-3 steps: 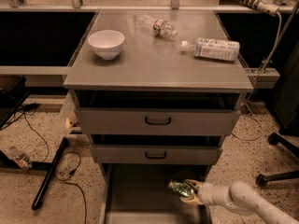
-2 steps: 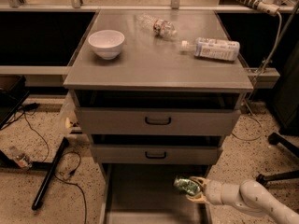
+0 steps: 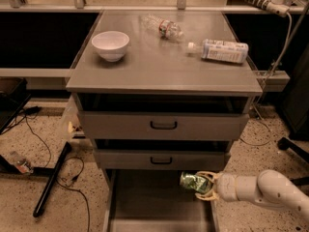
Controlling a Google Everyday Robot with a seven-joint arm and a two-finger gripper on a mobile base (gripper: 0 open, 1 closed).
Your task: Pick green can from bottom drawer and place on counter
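The hand (image 3: 200, 184) is low at the near right, over the right side of the pulled-out bottom drawer (image 3: 154, 204), with its white arm (image 3: 263, 191) reaching in from the right edge of the view. Its fingers (image 3: 206, 175) are closed around the green can (image 3: 190, 181), one above and one below, and the can is held on its side, clear of the drawer floor. The can sits just under the lower edge of the middle drawer (image 3: 161, 159) front and close to the bottom drawer's right wall, so there is little room above it or to its right; the drawer floor to its left is bare. The middle drawer and the top drawer (image 3: 163, 125) both stand a little way out, with dark gaps above them, and their fronts lie between the can and the surface (image 3: 159, 69). On the surface, a white bowl (image 3: 110, 45) stands far left, a clear bottle (image 3: 161, 26) lies at the far middle, and a labelled bottle (image 3: 219, 50) lies to the right, near the right edge. The near half, up to the front edge, carries nothing.
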